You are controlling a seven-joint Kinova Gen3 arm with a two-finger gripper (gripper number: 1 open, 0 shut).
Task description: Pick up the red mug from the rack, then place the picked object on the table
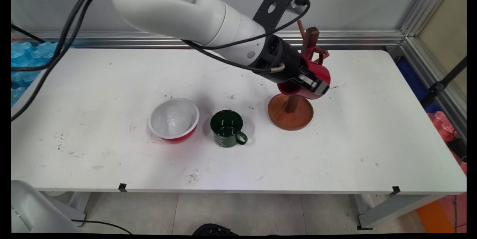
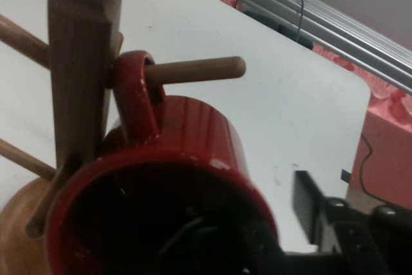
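My black two-finger gripper (image 1: 312,83) is clamped on the wall of the glossy red enamel mug (image 1: 311,76), one finger inside the mouth and one down the outside. That's clearest in the hand view, where the outer finger (image 2: 313,205) stands just off the rim.

The mug is tipped on its side, mouth toward the hand, its long axis running along my gripper's line. Its red loop handle (image 2: 136,98) is on top, threaded over a smooth round wooden peg (image 2: 196,69). The peg's rounded tip pokes well past the loop, so the handle sits near the post end. The mug's body hangs below the peg, right against the post.

That peg juts from the dark square wooden post (image 2: 80,62) of the mug tree (image 1: 294,93), which stands on a round, orange-brown turned base (image 1: 291,114) at the table's right-centre. Other pegs stick out the far side.

Left of the base, apart from it, sits a dark green enamel mug (image 1: 227,128), upright, handle toward the near right. Further left is a red bowl with a white inside (image 1: 174,119). All rest on the scuffed white table (image 1: 372,149).
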